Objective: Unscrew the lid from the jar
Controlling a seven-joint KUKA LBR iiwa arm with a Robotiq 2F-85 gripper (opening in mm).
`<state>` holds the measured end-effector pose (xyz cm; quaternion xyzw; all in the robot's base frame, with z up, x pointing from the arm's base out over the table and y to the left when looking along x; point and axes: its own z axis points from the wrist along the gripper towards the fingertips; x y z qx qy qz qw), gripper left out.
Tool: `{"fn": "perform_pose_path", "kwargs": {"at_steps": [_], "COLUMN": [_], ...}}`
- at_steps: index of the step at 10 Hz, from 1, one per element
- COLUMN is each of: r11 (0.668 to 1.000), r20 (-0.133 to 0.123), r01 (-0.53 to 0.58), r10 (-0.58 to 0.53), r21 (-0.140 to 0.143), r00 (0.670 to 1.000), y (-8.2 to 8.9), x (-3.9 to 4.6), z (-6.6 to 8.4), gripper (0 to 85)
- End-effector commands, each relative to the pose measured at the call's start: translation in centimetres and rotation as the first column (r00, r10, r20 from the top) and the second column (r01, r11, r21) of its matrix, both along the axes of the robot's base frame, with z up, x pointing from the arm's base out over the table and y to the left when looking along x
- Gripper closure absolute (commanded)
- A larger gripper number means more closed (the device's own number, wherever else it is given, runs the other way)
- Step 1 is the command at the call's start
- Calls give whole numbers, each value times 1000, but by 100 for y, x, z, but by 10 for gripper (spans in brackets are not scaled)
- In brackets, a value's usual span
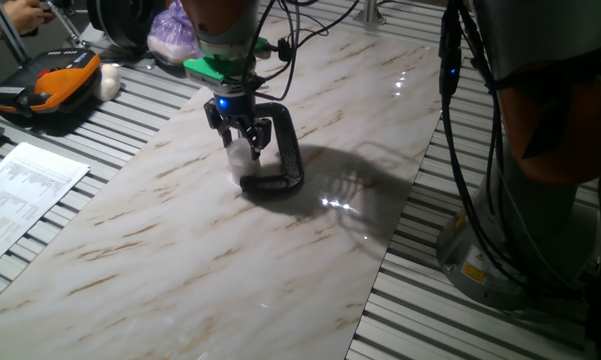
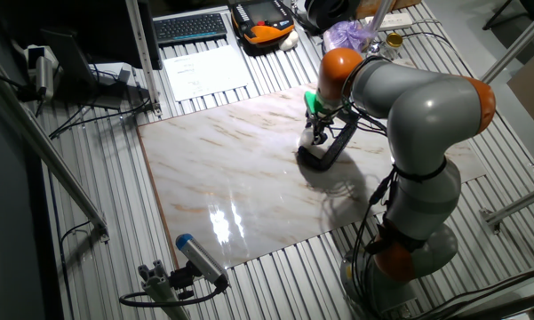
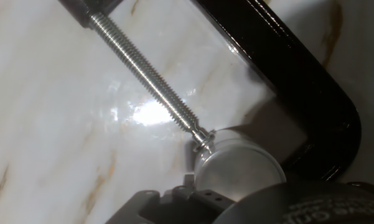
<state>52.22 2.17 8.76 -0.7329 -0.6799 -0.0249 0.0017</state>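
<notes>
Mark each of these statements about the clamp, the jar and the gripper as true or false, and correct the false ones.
1. The jar sits inside the black C-clamp, with the clamp's metal screw pressing against its side. True.
2. The clamp stands on bare metal slats. False: it rests on the marble-patterned board.
3. The gripper is right at the jar, coming down from above. True.
4. The lid lies on the board apart from the jar. False: in the hand view it sits on the jar.
5. A printed sheet of paper lies under the clamp. False: the sheet lies off the board, to one side.
</notes>
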Motion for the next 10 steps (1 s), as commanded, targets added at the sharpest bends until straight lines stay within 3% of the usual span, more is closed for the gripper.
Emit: {"fn": "perform_pose_path", "kwargs": {"at_steps": [1, 10], "r11": [1000, 998], "r20": [0, -1], "r01": [-3, -61], "r10": [3, 61], "r21": [0, -8], "r00": [1000, 998], "y": [1, 5], "x": [-1, 5], "z": [-1, 7], "gripper": [510, 510]}}
